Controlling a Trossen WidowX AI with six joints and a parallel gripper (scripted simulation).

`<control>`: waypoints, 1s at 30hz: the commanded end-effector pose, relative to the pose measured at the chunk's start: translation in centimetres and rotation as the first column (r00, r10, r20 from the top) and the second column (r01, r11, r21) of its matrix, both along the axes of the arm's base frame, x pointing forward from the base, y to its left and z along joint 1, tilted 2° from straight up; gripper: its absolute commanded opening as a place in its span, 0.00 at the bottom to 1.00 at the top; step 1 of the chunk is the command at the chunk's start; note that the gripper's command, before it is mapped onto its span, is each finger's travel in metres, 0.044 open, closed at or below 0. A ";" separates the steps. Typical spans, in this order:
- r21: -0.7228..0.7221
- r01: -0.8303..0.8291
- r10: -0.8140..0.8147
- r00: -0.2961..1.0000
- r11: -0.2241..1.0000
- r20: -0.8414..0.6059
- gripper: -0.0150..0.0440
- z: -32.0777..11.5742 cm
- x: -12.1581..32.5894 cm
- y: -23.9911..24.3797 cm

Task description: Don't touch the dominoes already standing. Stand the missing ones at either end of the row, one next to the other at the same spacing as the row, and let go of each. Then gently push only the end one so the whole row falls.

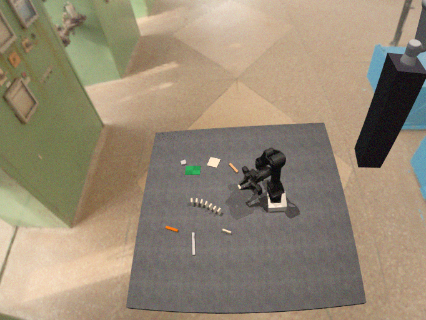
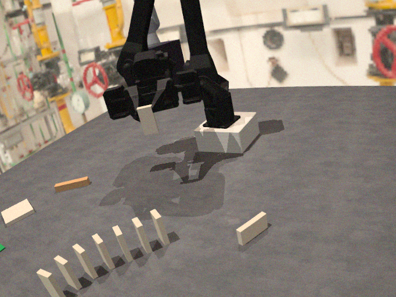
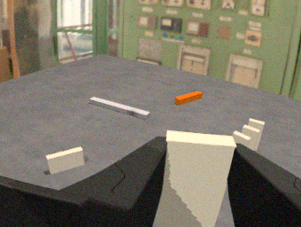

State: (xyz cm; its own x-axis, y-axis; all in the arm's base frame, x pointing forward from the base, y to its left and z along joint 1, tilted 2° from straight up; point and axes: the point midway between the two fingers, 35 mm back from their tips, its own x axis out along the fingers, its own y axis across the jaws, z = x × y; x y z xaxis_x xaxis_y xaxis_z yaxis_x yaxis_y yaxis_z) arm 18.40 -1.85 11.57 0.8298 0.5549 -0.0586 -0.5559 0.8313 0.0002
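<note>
The held domino [image 1: 239, 186] [image 2: 148, 119] [image 3: 199, 164] is grasped between the fingers of our gripper [image 1: 242, 186] [image 2: 145, 110] [image 3: 197, 150], raised above the counter [image 1: 275, 265] [image 2: 319, 159] [image 3: 44, 111], close to our white base block [image 1: 277, 207] [image 2: 211, 140]. Seen from the top, we have seven standing dominoes [image 1: 205, 204] [image 2: 103, 250] [image 3: 256, 129] in a gently curved row, nearer the counter's left edge than its right. The loose domino [image 1: 227, 230] [image 2: 252, 227] [image 3: 65, 160] lies on its long side, nearer the front edge than the row. Further toward that edge we see a pale strip [image 1: 193, 244] [image 3: 119, 107]; an orange bar [image 1: 171, 228] [image 3: 189, 97] lies nearer the left edge. A green patch [image 1: 193, 170] [image 2: 1, 247] sits toward the back left corner.
</note>
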 end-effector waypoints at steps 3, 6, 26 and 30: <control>-0.002 0.004 -0.004 1.000 1.000 0.006 0.44 0.0 0.0 0.0; -0.002 0.004 -0.004 1.000 1.000 0.005 0.44 -0.2 0.0 -0.1; -0.008 0.003 -0.003 1.000 1.000 -0.006 0.44 -5.4 0.6 -0.5; -0.008 0.003 -0.003 1.000 1.000 -0.007 0.44 -6.3 0.7 -0.5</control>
